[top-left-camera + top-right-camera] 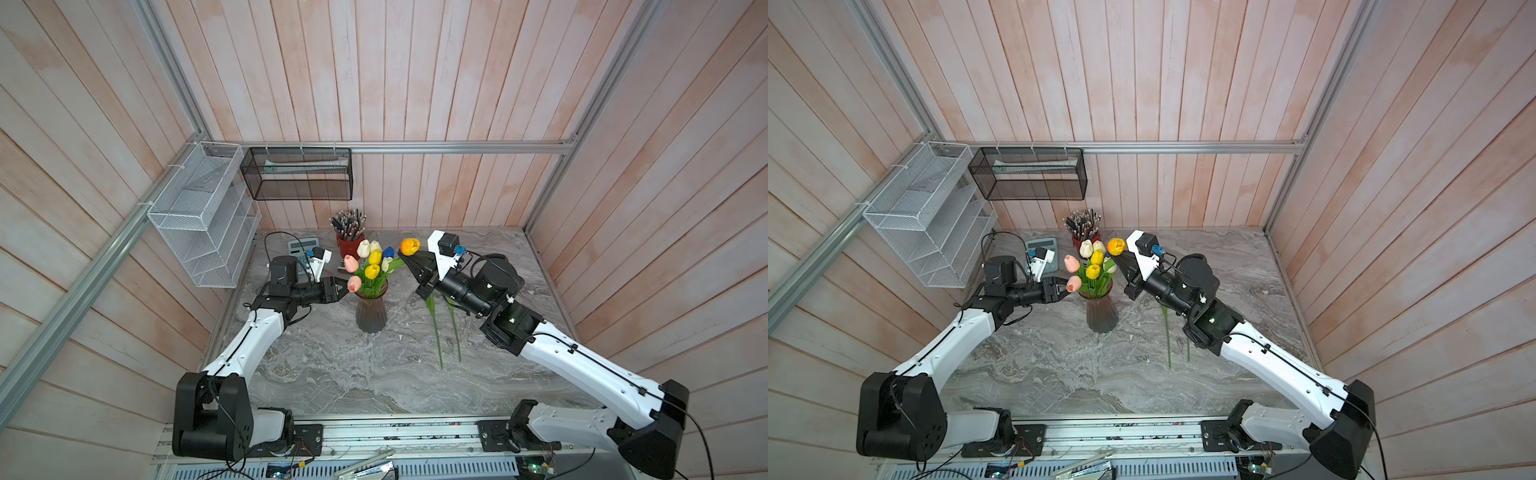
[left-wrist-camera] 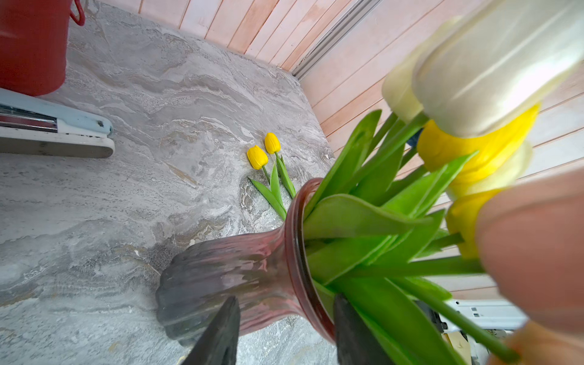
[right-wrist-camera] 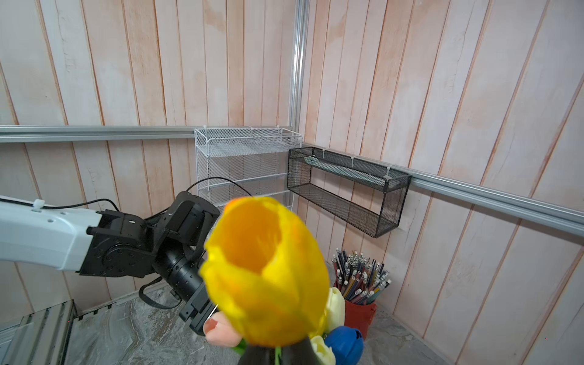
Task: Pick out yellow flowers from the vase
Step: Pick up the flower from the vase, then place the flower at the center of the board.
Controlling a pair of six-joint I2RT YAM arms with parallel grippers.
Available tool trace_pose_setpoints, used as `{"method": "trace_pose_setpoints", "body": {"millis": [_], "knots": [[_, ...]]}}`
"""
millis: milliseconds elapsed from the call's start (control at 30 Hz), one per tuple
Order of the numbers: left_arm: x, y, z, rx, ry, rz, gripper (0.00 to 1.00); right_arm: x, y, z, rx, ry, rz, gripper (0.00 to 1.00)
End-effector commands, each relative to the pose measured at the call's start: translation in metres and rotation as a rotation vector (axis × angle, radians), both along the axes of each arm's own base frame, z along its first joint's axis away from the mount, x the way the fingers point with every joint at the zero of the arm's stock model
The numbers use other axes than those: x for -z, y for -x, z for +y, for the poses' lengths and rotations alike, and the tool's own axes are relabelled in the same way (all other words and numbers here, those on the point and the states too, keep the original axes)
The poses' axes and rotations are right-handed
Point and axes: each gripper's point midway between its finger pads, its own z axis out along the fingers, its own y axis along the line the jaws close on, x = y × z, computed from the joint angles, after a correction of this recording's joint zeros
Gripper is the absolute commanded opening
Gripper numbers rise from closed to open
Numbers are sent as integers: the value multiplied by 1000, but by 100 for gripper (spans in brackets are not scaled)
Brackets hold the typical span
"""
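The right gripper [image 1: 405,254] is clamped on the stem of the orange-tinged yellow tulip [image 1: 410,246], directly under its head, beside and above the vase [image 1: 371,313]. On the left gripper [image 1: 344,286], the jaws stand apart at the vase rim; contact cannot be confirmed. Hazard: the hidden lower stem may snag neighbouring leaves, dragging the white tulips [image 1: 363,248] out or tipping the vase.

A: Laid tulips [image 1: 431,305] in both top views?
B: Heads hidden under right arm [image 1: 469,289]; stems only.
A: Left wrist view?
B: Pink head [image 2: 534,249] blurred, cropped. Cup [image 2: 31,47], stapler [image 2: 63,126] cut by edge.
A: Right wrist?
B: Orange tulip [image 3: 265,271] stem hidden behind head; right gripper [image 3: 276,350] cropped at bottom.
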Motion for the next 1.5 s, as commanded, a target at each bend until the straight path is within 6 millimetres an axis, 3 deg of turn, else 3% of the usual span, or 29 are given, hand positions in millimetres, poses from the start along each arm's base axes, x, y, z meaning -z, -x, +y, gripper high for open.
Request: {"method": "trace_pose_setpoints", "body": {"millis": [0,267,567,700,900,1133,1300,1467], "knots": [[-7,-2,-4,22,1,-23,49,-30,16,-13,-11,-30,-47,2],[-4,-2,-2,11,-14,-25,49,-77,35,-51,54,-86,-105,2],[-4,-3,-2,4,-16,-29,48,-103,52,-86,121,-128,-149,2],[-4,-3,-1,1,-19,-31,48,-107,47,-100,196,-127,-128,2],[-3,-4,-1,0,-20,-30,48,-96,19,-119,380,-53,-56,1],[-4,-4,0,-6,-21,-29,48,-76,-32,-145,564,43,107,0],[-3,-4,0,-12,-28,-30,48,-43,-70,-157,586,131,306,0],[-4,-4,1,-18,-32,-36,48,5,-97,-171,583,229,533,0]]}}
